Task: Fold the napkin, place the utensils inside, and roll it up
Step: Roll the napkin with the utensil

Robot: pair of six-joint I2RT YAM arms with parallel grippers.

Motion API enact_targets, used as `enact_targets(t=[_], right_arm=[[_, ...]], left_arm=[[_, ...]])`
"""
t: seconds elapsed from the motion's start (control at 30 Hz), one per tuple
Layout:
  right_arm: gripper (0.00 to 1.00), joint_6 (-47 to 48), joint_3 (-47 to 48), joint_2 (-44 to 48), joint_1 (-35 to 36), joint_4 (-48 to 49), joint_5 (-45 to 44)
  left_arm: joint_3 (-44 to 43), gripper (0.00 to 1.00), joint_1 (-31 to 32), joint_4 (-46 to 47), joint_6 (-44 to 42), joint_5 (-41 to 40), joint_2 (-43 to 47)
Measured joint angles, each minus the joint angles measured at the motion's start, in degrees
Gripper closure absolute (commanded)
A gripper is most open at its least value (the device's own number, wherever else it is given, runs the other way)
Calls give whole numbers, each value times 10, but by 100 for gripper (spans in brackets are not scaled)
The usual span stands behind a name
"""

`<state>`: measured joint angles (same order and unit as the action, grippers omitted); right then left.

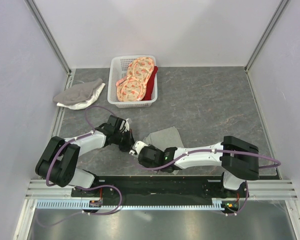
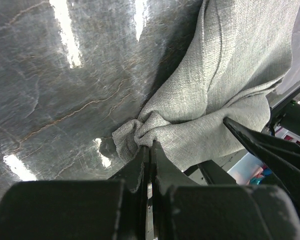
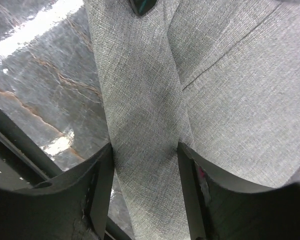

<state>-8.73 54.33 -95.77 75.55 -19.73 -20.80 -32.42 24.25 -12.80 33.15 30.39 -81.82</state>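
The grey-green napkin [image 1: 166, 136] lies crumpled and partly rolled near the table's front middle. My left gripper [image 1: 132, 145] is shut on a bunched corner of the napkin [image 2: 225, 75]; its jaws [image 2: 150, 146] meet with cloth pinched at the tips. My right gripper [image 1: 140, 150] comes in from the right, close beside the left one. Its fingers [image 3: 145, 150] stand on either side of a long rolled band of the napkin [image 3: 240, 100] and touch both of its edges. The utensils are hidden; no fork shows in any view.
A white basket [image 1: 113, 82] at the back holds orange-pink patterned cloths [image 1: 135, 80] and a red cloth [image 1: 152, 80]. A grey-and-white cloth [image 1: 80, 94] lies at the back left. The black mounting rail [image 1: 155, 182] runs along the near edge.
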Motion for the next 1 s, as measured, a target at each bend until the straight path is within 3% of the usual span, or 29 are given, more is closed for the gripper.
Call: enact_targets(t=[0.13, 0.23, 0.27, 0.37, 0.4, 0.7, 1.0], right_arm=[[52, 1, -12, 0, -14, 17, 23], [61, 1, -16, 0, -22, 28, 44], [62, 0, -18, 0, -26, 31, 51], [67, 1, -24, 3, -40, 41, 70], [68, 0, -27, 6, -47, 46, 79], [71, -16, -87, 50, -124, 120, 226], [72, -57, -140, 55, -236, 195, 443]], left_arm=[[-4, 97, 0, -2, -3, 2, 0], [-4, 78, 0, -2, -6, 4, 0], [-4, 61, 0, -2, -7, 4, 1], [-4, 41, 0, -4, -12, 0, 10], [-4, 39, 0, -8, -12, -3, 19], [-3, 35, -11, -34, -13, -77, 145], [44, 39, -12, 14, -12, -57, 190]])
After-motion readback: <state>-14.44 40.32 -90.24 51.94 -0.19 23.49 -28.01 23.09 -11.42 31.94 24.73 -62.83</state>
